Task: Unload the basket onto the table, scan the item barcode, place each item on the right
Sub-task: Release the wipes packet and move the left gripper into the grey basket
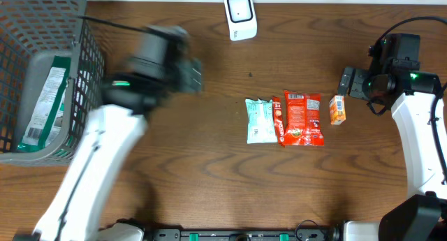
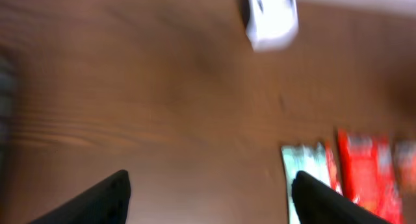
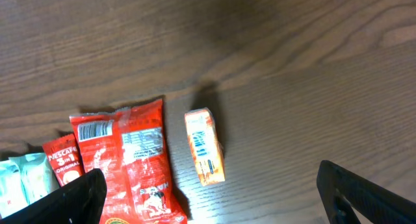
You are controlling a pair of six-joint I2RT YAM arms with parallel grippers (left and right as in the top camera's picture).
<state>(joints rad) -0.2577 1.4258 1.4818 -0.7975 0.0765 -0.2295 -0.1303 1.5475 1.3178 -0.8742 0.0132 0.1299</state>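
The left gripper (image 2: 211, 178) is released: in its wrist view the two dark fingers (image 2: 97, 201) stand wide apart with only bare desk (image 1: 209, 171) between them, nothing grasped. From overhead the left arm is smeared with blur, so its exact pose is hard to read; it seems to hang over the left half of the desk, just beside the basket (image 1: 87, 42).

The basket is grey mesh and sits at the far left corner of the desk. A green-and-white packet (image 1: 45, 105) lies inside it, leaning along one wall.

The white scanner (image 1: 239, 16) stands at the far edge of the desk, near the middle.

The items to scan lie in a row right of the desk's centre – a pale green packet (image 1: 260, 121), a thin red coffee stick (image 1: 279, 122) touching it, a larger red packet (image 1: 302, 119) partly over the stick, and a small orange box (image 1: 337, 110) just beside that, apart from it.

The right gripper (image 3: 211, 175) is also released, its fingers spread wide. It hovers near the right edge of the desk – the orange box lies on the wood below it, ungrasped.
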